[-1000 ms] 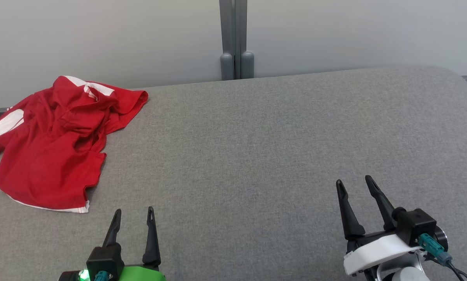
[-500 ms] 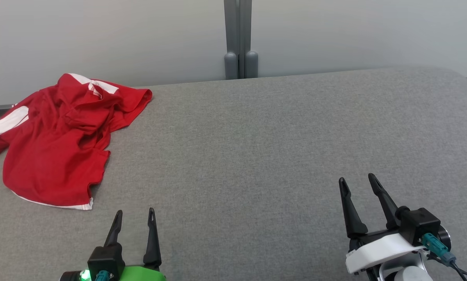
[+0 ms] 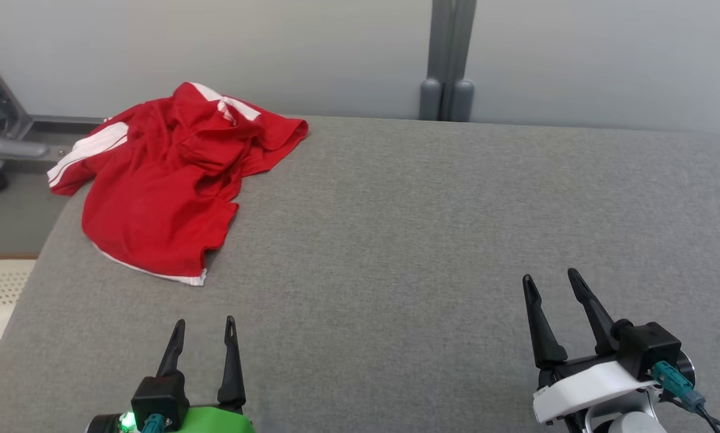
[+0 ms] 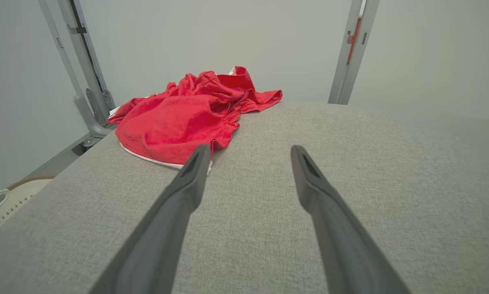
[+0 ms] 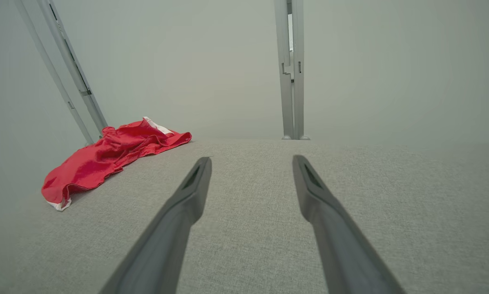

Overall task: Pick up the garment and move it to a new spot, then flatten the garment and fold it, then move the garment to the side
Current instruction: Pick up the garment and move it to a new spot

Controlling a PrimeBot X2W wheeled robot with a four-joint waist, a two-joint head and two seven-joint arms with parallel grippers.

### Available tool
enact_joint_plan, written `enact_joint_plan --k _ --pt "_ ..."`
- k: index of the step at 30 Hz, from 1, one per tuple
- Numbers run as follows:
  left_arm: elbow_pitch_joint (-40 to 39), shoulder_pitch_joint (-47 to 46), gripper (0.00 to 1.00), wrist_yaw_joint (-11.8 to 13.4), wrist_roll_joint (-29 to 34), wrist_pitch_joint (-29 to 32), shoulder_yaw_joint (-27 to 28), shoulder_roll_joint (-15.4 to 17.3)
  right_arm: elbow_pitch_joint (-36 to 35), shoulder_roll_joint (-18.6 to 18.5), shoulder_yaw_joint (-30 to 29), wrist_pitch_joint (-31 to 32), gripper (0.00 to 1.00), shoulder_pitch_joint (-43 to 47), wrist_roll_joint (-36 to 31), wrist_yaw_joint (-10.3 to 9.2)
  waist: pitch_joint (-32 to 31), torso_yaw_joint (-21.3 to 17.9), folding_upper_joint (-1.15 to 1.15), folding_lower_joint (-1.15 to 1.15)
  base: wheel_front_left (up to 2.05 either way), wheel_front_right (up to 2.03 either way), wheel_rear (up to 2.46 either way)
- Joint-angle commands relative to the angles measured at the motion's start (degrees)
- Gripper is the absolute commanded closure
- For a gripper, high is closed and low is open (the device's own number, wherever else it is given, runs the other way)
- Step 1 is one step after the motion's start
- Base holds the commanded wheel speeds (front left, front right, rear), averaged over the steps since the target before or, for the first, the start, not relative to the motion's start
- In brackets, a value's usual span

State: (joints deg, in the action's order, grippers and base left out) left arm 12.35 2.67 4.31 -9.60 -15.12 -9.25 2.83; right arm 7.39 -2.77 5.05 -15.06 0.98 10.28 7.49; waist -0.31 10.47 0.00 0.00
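While the left claw (image 3: pixel 206 321) and right claw (image 3: pixel 549 276) hover spread and empty, the red garment (image 3: pixel 161 192) lies crumpled well ahead and left of both, so no step looks done yet.

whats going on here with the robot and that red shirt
Nothing is held yet. The red garment lies crumpled at the far left corner of the grey padded surface, partly over its edge. The left gripper and right gripper hover open and empty at the near side, apart from the garment, the left one nearer to it.
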Motion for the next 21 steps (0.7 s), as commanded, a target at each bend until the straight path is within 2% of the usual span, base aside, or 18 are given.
enact_joint_plan --k 1,11,21 --pt "-0.1 -0.38 0.0 -0.05 0.11 -0.06 0.28 0.42 -0.1 -0.2 -0.03 -0.19 0.0 0.5 0.26 0.0 -0.1 4.83 0.0 0.0 0.0 0.0 0.0" --pt "-0.42 0.1 0.0 0.1 -0.16 -0.05 1.05 0.63 0.24 -0.2 0.62 -0.18 0.0 0.34 0.58 0.0 -0.38 10.97 0.0 0.0 0.0 0.0 0.0" --pt "-0.91 1.02 0.0 0.46 -0.29 -0.06 1.51 0.6 0.05 -0.21 1.12 -0.18 0.0 0.42 0.22 0.0 0.04 12.16 0.0 0.0 0.0 0.0 0.0"
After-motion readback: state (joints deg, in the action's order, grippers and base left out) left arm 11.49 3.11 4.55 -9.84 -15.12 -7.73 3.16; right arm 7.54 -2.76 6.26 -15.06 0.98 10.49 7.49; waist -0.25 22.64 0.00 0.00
